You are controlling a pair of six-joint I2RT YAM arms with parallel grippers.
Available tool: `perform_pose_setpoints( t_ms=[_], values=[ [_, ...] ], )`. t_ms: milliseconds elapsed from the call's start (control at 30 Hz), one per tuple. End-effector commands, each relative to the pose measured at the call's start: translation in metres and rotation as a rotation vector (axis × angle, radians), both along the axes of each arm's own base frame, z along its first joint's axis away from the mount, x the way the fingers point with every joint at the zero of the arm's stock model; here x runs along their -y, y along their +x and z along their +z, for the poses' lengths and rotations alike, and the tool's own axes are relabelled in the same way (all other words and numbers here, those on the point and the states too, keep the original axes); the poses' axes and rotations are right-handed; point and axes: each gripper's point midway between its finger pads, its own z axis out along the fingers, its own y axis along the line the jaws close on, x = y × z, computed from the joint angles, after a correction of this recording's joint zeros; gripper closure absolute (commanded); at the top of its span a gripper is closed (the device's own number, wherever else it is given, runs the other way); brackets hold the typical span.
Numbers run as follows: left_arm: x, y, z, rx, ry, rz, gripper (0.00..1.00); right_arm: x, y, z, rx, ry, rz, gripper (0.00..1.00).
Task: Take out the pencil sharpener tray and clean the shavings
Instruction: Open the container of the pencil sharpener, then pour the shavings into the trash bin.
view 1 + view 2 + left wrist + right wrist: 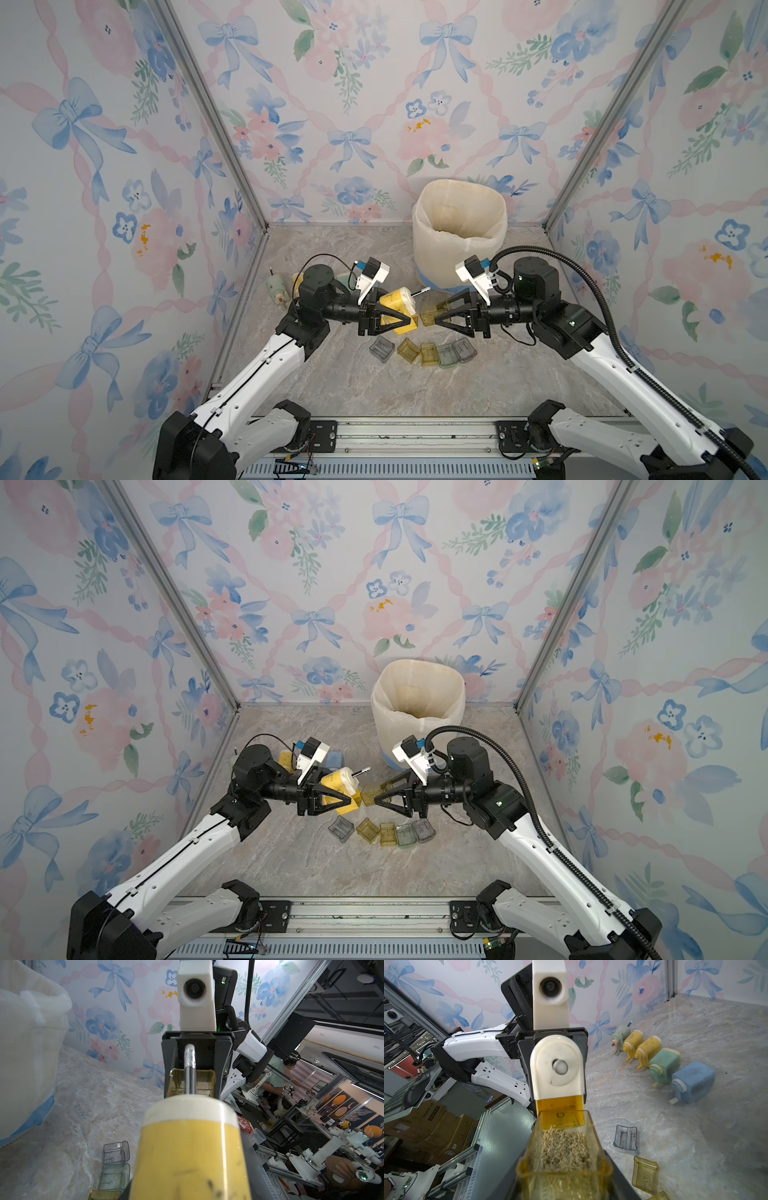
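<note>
Right wrist view: right gripper (442,312) pinches the shavings-filled yellow tray (564,1159); left gripper (401,314) clamps the yellow pencil sharpener (557,1068).

Left arm (266,370), right arm (611,365): both bent at elbow, wrists level, pointing at each other. Left pincer (405,321) squeezed tight on yellow sharpener (397,301). Right pincer (440,319) partly closed, gripping tray (428,313). Pincer tips almost meet.
</note>
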Motion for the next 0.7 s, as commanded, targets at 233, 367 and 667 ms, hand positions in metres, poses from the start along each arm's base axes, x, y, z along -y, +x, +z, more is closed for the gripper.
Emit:
perform_pose_setpoints(
  t_ms=[233, 367, 667],
  values=[
    [-0.009, 0.012, 0.009, 0.060, -0.017, 0.073, 1.00, 0.008, 0.007, 0.007, -0.021, 0.010, -0.052, 0.56],
    [-0.015, 0.024, 0.010, 0.055, -0.016, 0.140, 1.00, 0.010, 0.013, 0.017, -0.017, 0.026, -0.074, 0.56],
    [-0.028, 0.063, 0.002, 0.004, 0.001, 0.313, 1.00, 0.016, 0.047, 0.043, -0.058, 0.068, -0.186, 0.56]
  ],
)
